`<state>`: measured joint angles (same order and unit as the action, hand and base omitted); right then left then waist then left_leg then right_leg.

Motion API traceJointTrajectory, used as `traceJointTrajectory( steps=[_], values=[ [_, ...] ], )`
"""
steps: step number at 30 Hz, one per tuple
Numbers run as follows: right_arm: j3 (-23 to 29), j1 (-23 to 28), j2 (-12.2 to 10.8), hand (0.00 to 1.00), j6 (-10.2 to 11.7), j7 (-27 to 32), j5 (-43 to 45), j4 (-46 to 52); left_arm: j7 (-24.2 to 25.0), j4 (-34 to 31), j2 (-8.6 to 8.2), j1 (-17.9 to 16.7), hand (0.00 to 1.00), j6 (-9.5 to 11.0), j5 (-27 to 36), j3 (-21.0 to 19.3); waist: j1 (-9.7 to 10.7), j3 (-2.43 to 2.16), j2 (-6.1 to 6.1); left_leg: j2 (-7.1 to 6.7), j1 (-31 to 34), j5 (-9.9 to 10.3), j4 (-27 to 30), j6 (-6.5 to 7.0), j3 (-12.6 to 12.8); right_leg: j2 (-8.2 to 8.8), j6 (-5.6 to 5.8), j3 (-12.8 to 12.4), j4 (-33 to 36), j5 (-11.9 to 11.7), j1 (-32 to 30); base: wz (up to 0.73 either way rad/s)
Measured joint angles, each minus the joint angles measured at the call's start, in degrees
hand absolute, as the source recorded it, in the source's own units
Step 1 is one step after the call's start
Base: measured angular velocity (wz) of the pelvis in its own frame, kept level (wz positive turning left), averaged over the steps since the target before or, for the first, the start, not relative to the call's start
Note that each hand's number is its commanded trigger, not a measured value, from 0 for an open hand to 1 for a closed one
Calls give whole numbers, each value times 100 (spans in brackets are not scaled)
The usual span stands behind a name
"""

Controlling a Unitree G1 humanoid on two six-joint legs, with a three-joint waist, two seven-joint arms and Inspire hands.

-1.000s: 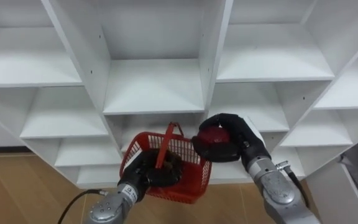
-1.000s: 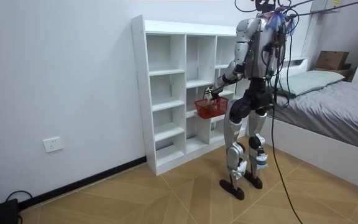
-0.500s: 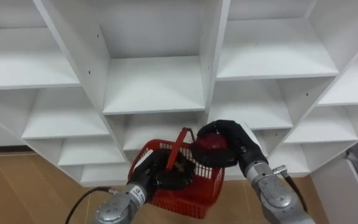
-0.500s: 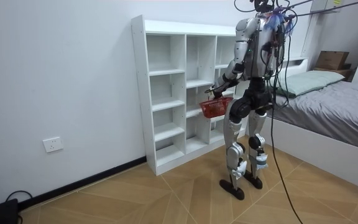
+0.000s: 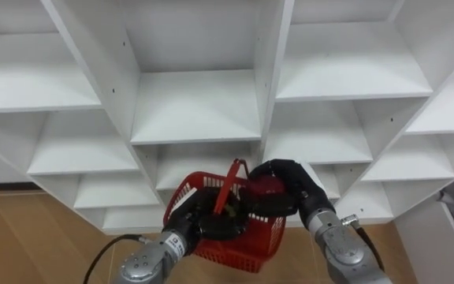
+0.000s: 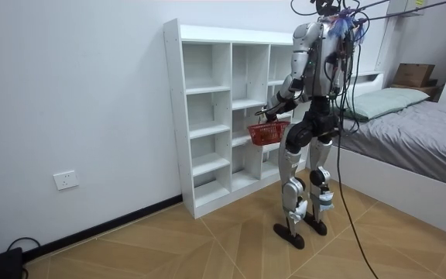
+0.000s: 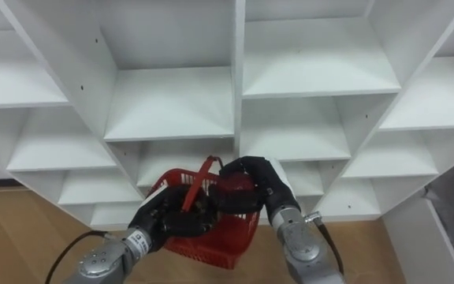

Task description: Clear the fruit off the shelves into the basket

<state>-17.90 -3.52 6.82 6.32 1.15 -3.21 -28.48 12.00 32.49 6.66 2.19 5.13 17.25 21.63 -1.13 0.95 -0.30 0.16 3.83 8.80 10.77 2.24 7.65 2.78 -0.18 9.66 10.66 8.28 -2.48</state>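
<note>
**Clerk:** Item one, fixture?

**Checker:** White wooden shelf unit [image 5: 195, 106]. It has open compartments in rows and columns and is set against a white wall. The robot stands upright directly before it on a wood-patterned floor [image 6: 207, 240]. A grey-covered bed [image 6: 416, 147] lies beyond the robot, on the room view's right.

**Clerk:** Item two, container?

**Checker:** Red plastic basket [image 5: 239, 244], lattice-walled, with its thin handle raised upright. It is held in the air in front of the unit's lower middle compartments. In the room view it hangs at about the robot's waist.

**Clerk:** Item three, carrier?

**Checker:** Left hand [image 5: 203, 222], black-fingered, coming in from the lower left. Its fingers are curled tight on the basket at the near left side, by the foot of the handle. Whether they clasp the rim or the handle itself cannot be told.

**Clerk:** Item four, goods?

**Checker:** Dark red round fruit [image 5: 265, 192], quantity one. It sits at the mouth of the basket on the right side, just beside the handle and about level with the rim.

**Clerk:** Item five, who has it?

**Checker:** Right hand [image 5: 294, 183], entering from the lower right. It is bent over the basket's right rim with the palm turned inward and the fingers wrapped round the fruit. Whether the fruit touches the basket's bottom cannot be told, since the hand and the wall cover it.
</note>
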Motion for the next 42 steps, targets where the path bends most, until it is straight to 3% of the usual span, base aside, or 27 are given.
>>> traceJointTrajectory(
  steps=[4, 5, 7, 9, 12, 13, 23, 42],
  values=[
    [0, 0, 1, 100, 0, 0, -106, 0, 0, 0, 9, 0, 100, 0, 0, 0, 1, 7, -11, -1, 4, 0, -1, 0, 0, 0, 1, -1, -5, 1, -3, 0],
    [0, 0, 2, 91, 0, 0, -106, 0, 0, 0, 10, 0, 100, 0, 0, 0, 1, 8, -12, -1, 5, 0, -1, 0, 0, 0, 1, -1, -5, 1, -4, 0],
    [-3, 0, 0, 53, 0, 0, -116, -3, 0, 0, 9, 0, 100, 0, 3, 0, 1, 10, -15, -1, 9, 0, -1, 0, 1, 0, 1, -1, -6, 1, -8, 0],
    [-4, 0, -2, 48, 0, -1, -129, -4, 0, 0, 7, 0, 100, 0, 3, 0, 0, 11, -18, -1, 16, 0, -1, 0, 1, 0, 1, -1, -6, 1, -14, 0],
    [-3, 0, -3, 6, 0, 0, -130, -4, 0, -2, 9, 0, 100, 0, 2, -1, 2, 12, -20, -1, 62, 0, 3, 0, 1, 0, 1, -2, -3, 0, -58, 0],
    [-3, 1, -3, 0, 0, 0, -130, -4, 0, -2, 12, 0, 100, 0, 2, -1, 2, 13, -21, -1, 64, 0, 3, 0, 1, 0, 1, -2, -3, 0, -60, 0],
    [0, -17, -11, 0, 6, 73, -168, -3, 4, -171, 108, -1, 100, -3, -7, -9, 44, 20, -41, -7, 80, 0, 4, 0, 0, 5, 7, 1, -15, 5, -68, 0],
    [-11, -41, -11, 0, 34, 73, -328, -3, 3, -186, 110, -16, 100, -15, -9, -3, 77, 15, -47, -6, 64, -1, 10, 0, 0, 4, 7, 0, -8, 5, -53, 0]
  ],
)
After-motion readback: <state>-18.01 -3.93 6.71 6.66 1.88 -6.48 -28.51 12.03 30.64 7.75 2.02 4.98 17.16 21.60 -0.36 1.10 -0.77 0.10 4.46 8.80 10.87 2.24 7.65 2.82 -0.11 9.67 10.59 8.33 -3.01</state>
